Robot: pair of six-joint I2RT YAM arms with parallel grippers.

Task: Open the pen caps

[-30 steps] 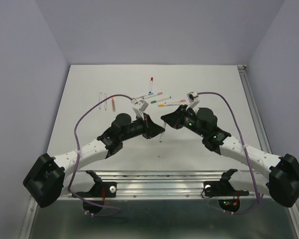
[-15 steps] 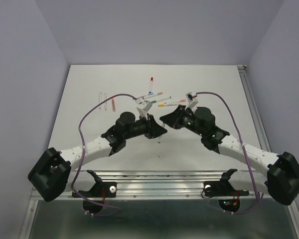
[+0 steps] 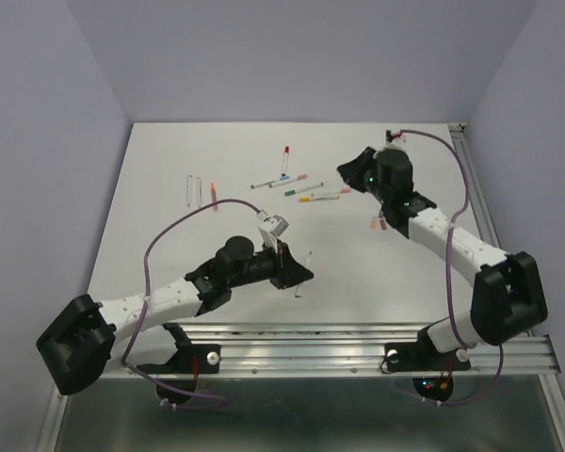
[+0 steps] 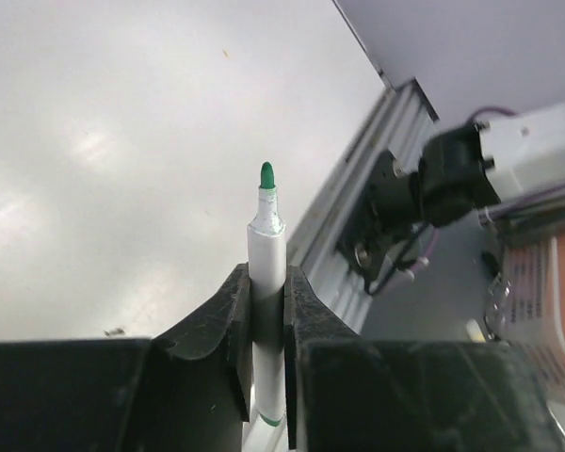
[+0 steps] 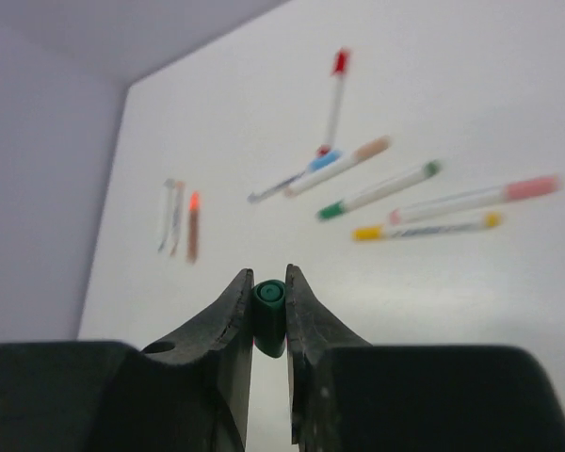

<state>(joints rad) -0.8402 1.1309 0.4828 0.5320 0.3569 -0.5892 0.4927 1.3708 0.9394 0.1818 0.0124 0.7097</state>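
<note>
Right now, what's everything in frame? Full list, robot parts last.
green cap: one, green, pinched between the right fingers, off its pen
green-tipped pen: one, white barrel, bare green tip up, clamped in the left fingers
loose pens: about six, white barrels with red, blue, orange, green, pink and yellow ends, lying clustered at the far centre of the table
thin sticks: three, two pale and one orange-red, far left of the table
table: one, white
rail: one, metal, along the near edge
left arm: black and white, near centre
right arm: black and white, raised far right
left fingers: black, shut
right fingers: black, shut
</note>
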